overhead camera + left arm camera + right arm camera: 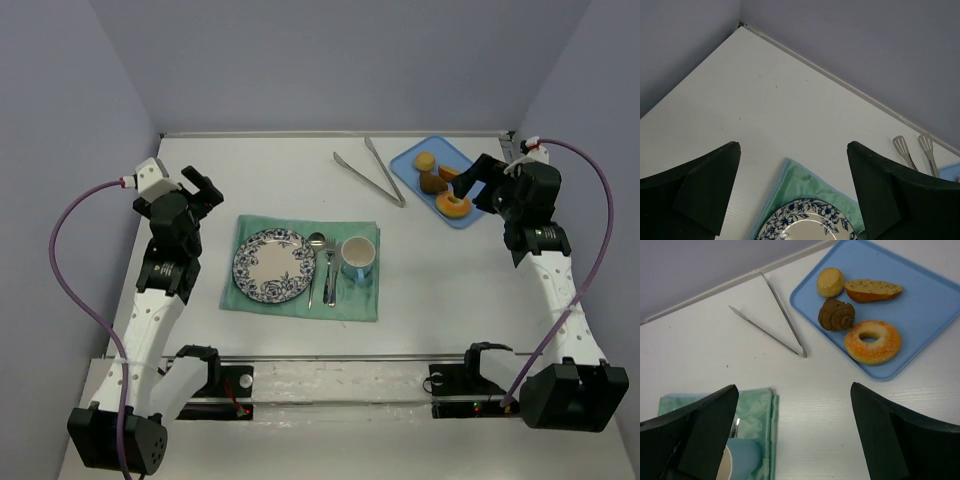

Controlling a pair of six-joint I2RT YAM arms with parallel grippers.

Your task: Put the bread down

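The bread (pixel 873 290), a dark golden-brown oblong piece tapering to one end, lies on the blue tray (pixel 925 300) beside a pale round bun (pixel 830 282), a brown swirled pastry (pixel 836 315) and an orange ring pastry (pixel 872 341). In the top view the bread (pixel 449 173) shows partly next to my right gripper (pixel 468 188), which hovers open and empty over the tray's (pixel 445 150) right side. The patterned plate (pixel 250 262) sits empty on a green cloth (pixel 300 300). My left gripper (pixel 205 190) is open and empty, left of the plate. Both wrist views show wide open jaws (pixel 794 145) (pixel 794 386).
Metal tongs (pixel 375 170) lie on the table left of the tray, also in the right wrist view (pixel 775 320). A blue cup (pixel 358 258), a spoon and a fork (pixel 322 265) rest on the cloth right of the plate. Walls close in the table's back and sides.
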